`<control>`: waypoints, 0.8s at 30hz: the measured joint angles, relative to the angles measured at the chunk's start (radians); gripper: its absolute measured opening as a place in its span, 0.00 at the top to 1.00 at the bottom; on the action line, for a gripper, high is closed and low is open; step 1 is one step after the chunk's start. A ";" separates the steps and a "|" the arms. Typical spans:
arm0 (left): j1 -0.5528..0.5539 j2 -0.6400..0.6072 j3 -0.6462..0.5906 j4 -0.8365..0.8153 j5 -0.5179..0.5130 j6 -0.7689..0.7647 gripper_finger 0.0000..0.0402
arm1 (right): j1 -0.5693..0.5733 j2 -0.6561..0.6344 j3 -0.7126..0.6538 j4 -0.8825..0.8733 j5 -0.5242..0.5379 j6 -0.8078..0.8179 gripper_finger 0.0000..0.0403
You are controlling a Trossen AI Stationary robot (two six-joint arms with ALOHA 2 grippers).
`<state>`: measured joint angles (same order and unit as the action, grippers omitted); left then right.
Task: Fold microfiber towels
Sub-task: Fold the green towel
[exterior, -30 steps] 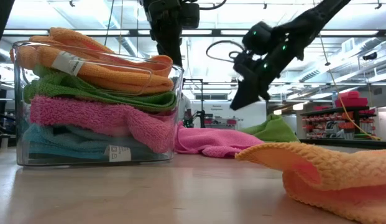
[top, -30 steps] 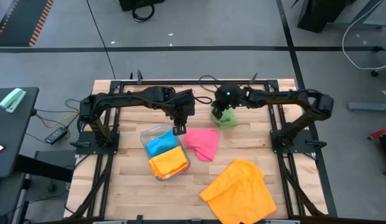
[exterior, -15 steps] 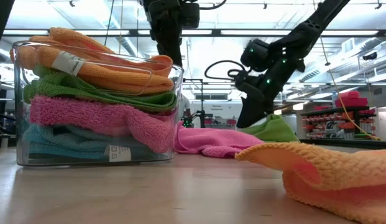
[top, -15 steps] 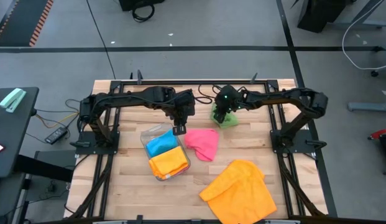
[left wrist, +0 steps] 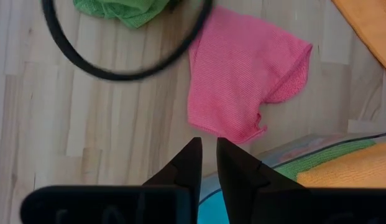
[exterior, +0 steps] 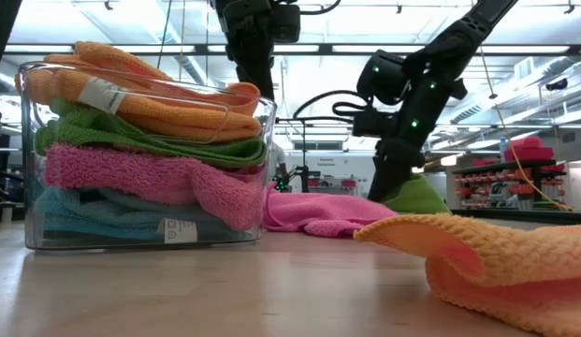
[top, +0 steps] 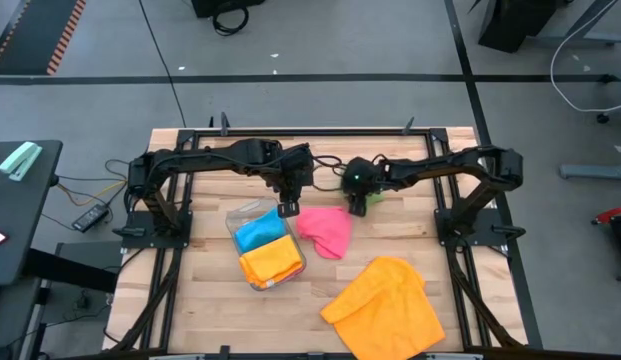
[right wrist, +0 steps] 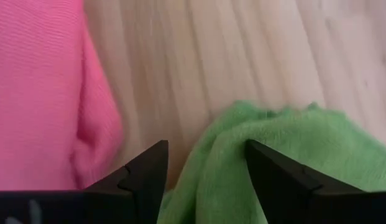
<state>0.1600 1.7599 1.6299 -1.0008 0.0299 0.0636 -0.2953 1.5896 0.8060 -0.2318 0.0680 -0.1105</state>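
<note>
**Two arms over the tabletop, my right jaws spread above the green towel**

Two arms of mine reach in from the left and right sides of the tabletop (top: 200, 310). My right gripper (top: 358, 200) is down at the crumpled green towel (right wrist: 292, 155), which lies near the far middle of the wood. In the right wrist view its jaws stand apart, one finger on each side of a raised fold of that towel; the cloth sits between them, but I cannot tell whether the tips touch it. Nothing is lifted: in the low view the green towel rests on the wood under the arm.

My left gripper (top: 288, 208) hangs above the far end of the clear tray (top: 252, 213), just beside the pink towel (top: 326, 229). Its jaws are nearly together with only a slim gap, and they hold nothing.

The pink towel lies flat and rumpled in the middle of the tabletop, between the tray and the green towel. A large orange towel (top: 385, 305) is spread loosely near the front right, well apart from the others.

The tray holds a stack of folded towels (exterior: 145, 159): blue at the bottom, then pink, green, and orange on top.
</note>
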 joint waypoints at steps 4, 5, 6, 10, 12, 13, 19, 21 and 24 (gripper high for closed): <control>0.000 0.000 0.000 0.003 0.000 0.000 0.86 | 0.042 0.021 0.001 0.000 0.098 -0.064 0.42; 0.000 0.000 0.000 0.004 0.000 0.000 0.86 | 0.046 0.025 0.000 -0.008 0.125 -0.073 0.42; 0.000 0.000 0.000 0.003 0.000 0.000 0.86 | 0.046 0.029 -0.002 -0.010 0.147 -0.074 0.42; 0.000 0.000 0.000 0.001 0.000 0.000 0.87 | 0.038 0.037 -0.002 -0.003 0.166 -0.075 0.44; 0.000 0.000 0.000 0.001 0.000 0.000 0.87 | 0.035 0.039 -0.003 -0.004 0.167 -0.075 0.48; 0.000 0.000 0.000 0.001 0.000 0.000 0.87 | 0.034 0.039 -0.003 -0.002 0.167 -0.073 0.50; 0.000 0.000 0.000 -0.002 0.000 -0.002 0.86 | 0.034 0.039 -0.003 0.001 0.166 -0.065 0.72; 0.000 0.000 0.000 -0.004 0.000 -0.005 0.87 | 0.034 0.039 -0.003 0.001 0.166 -0.064 0.81; -0.001 0.000 0.000 -0.008 0.000 -0.007 0.88 | 0.033 0.039 0.001 -0.005 0.166 -0.049 0.93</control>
<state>0.1593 1.7599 1.6299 -1.0091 0.0303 0.0564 -0.2619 1.6287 0.8067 -0.2369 0.2340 -0.1596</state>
